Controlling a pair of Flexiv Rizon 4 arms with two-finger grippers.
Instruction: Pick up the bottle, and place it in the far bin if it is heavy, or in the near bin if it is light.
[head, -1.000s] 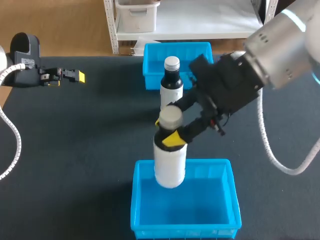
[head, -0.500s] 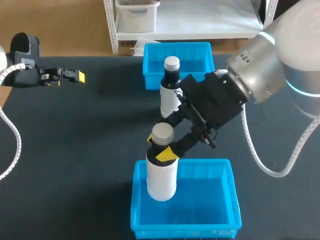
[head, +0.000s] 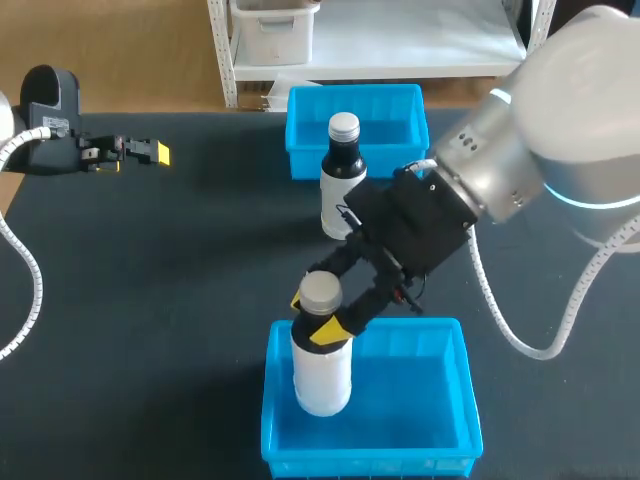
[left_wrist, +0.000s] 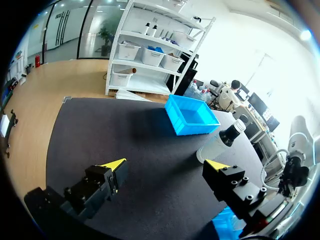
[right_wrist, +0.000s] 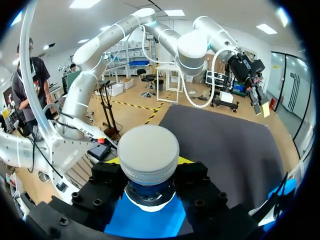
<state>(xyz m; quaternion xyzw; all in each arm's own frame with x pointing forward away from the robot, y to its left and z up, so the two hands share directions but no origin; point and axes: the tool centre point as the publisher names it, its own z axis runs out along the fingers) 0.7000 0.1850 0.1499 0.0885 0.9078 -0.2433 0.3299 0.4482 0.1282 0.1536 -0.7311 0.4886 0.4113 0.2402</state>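
Right pincer (head: 322, 308), clamped on the white bottle (head: 320, 370) at its neck, has lowered it into the near bin (head: 466, 388), lower centre of the frame, which suggests a light verdict; release remains.

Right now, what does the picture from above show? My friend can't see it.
The right gripper holds a white bottle by its neck, bottom end inside the near blue bin. A second bottle stands on the table in front of the far bin; the left gripper is open, far left.
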